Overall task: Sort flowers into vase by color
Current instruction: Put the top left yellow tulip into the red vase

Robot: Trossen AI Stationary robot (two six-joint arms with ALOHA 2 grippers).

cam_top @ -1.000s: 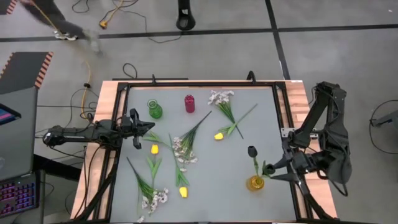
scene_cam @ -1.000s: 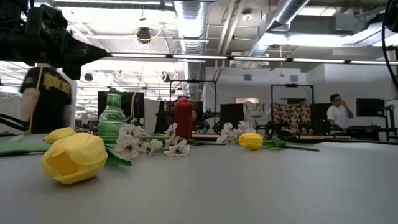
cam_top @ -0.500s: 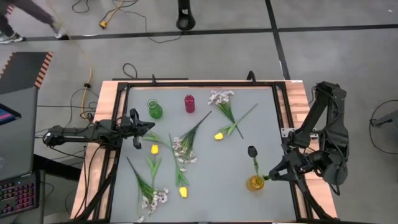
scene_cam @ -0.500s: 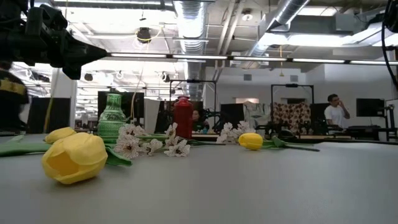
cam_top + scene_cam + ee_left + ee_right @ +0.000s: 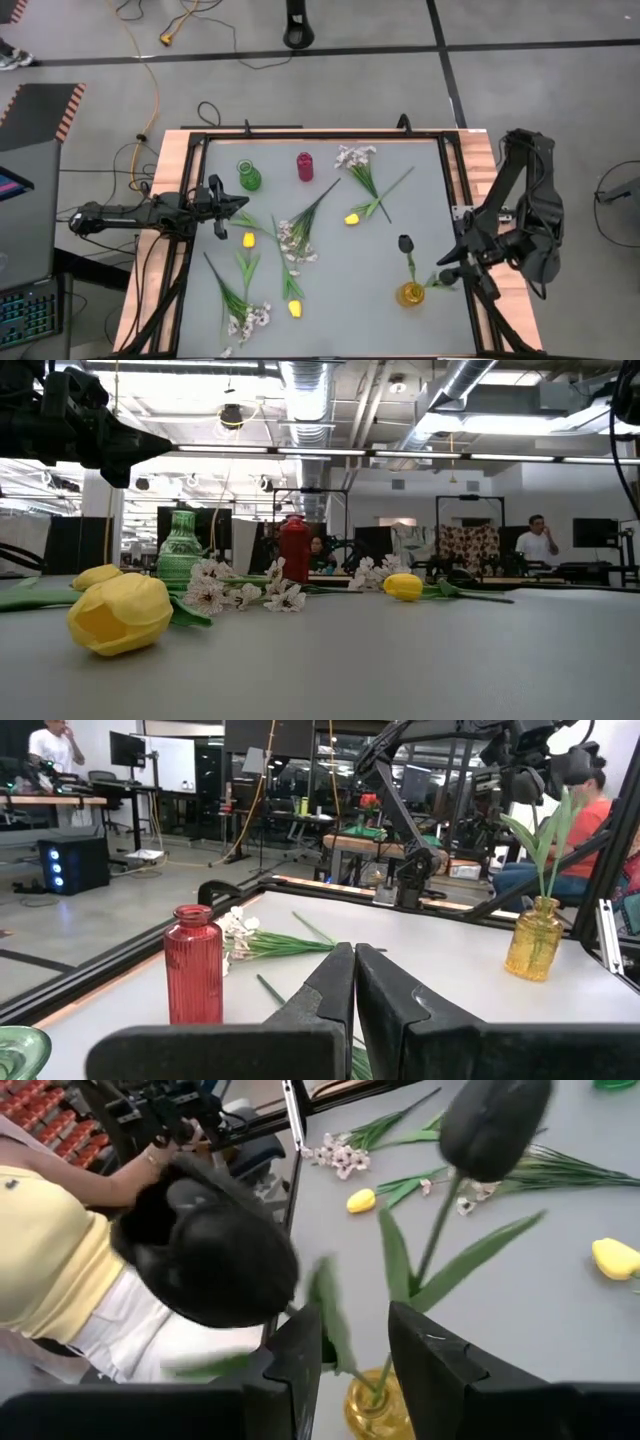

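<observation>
A dark tulip (image 5: 405,243) stands with its stem in the yellow vase (image 5: 410,295) near the table's right edge. My right gripper (image 5: 442,278) is open just right of that vase; in its wrist view (image 5: 352,1312) the fingers stand on either side of a green leaf (image 5: 327,1315), above the yellow vase (image 5: 375,1410). My left gripper (image 5: 243,214) is shut and hovers at the left edge, near a yellow tulip (image 5: 249,240). Two more yellow tulips (image 5: 352,218) (image 5: 295,308) and three white sprays (image 5: 355,157) (image 5: 297,240) (image 5: 247,320) lie flat on the table.
A green vase (image 5: 249,177) and a red vase (image 5: 305,166) stand upright near the far edge. A black frame (image 5: 320,134) rims the table. A person in a yellow shirt (image 5: 60,1270) sits beyond the table. A yellow tulip lies between the red vase and the yellow vase.
My right gripper has moved slightly beside the yellow vase, while the dark tulip stays standing in the vase. A person walking past the far left corner has almost left the view.
</observation>
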